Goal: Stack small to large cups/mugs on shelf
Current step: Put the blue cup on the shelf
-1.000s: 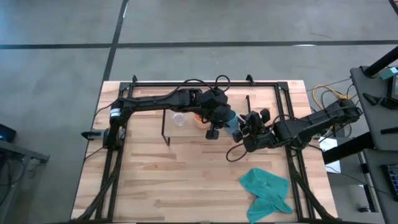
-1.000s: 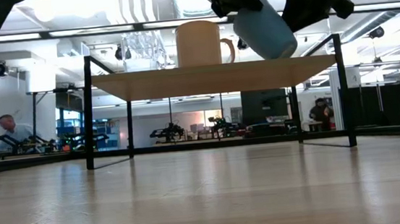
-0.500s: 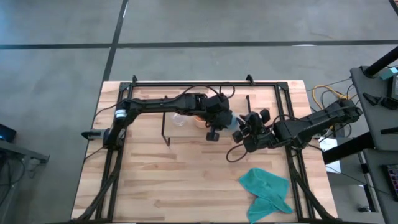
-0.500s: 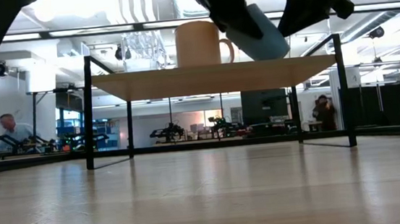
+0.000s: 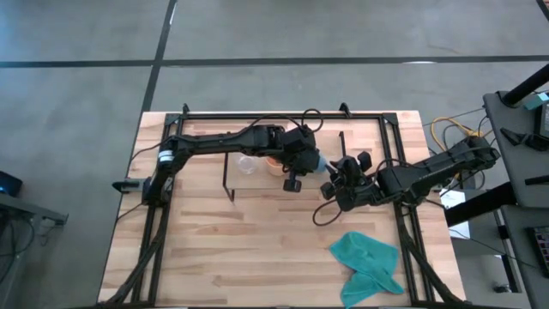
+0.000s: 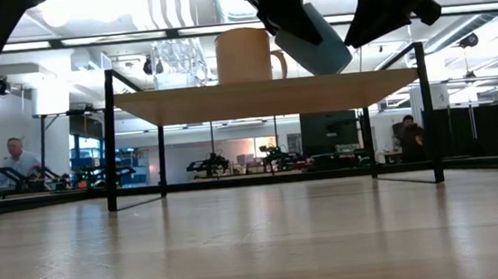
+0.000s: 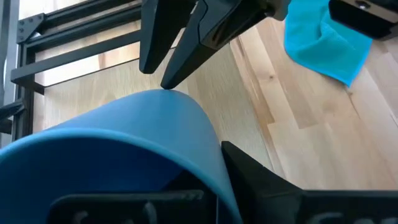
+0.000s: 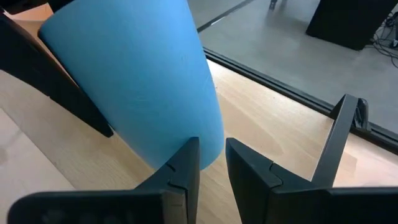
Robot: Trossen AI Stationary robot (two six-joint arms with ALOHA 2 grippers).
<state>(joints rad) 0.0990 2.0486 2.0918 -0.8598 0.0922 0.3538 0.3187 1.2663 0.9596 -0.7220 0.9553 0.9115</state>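
Observation:
The small blue cup (image 5: pixel 317 165) hangs tilted in the air just above the right part of the shelf (image 6: pixel 262 86), a light-wood board on black wire legs. My left gripper (image 5: pixel 306 163) is shut on it. The cup fills the lower left of the left wrist view (image 7: pixel 124 137). My right gripper (image 8: pixel 212 155) points at the cup's narrow base (image 8: pixel 205 158), its fingers only a narrow gap apart. The orange mug (image 6: pixel 243 56) stands upright on the shelf, just left of the cup. The tiny clear glass cup (image 5: pixel 246 163) stands farther left on the shelf. My left gripper holds the blue cup near its wide open end (image 7: pixel 205 155). One finger (image 7: pixel 249 168) lies on the outer wall and the other reaches into the open end. It comes from the table's left. The cup is lifted clear and tilted, base (image 6: pixel 337 59) toward my right gripper. I cannot tell whether my right gripper touches the cup's base.
A teal cloth (image 5: pixel 369 262) lies crumpled near the table's near right corner. The table's black frame rails (image 5: pixel 283 114) run along its edges. Bare wood lies in front of the shelf. People sit and stand in the room behind the table.
My left gripper has carried the blue cup a little toward the table's left, closer to the orange mug and away from my right gripper. The cup has stayed tilted and clear of the shelf.

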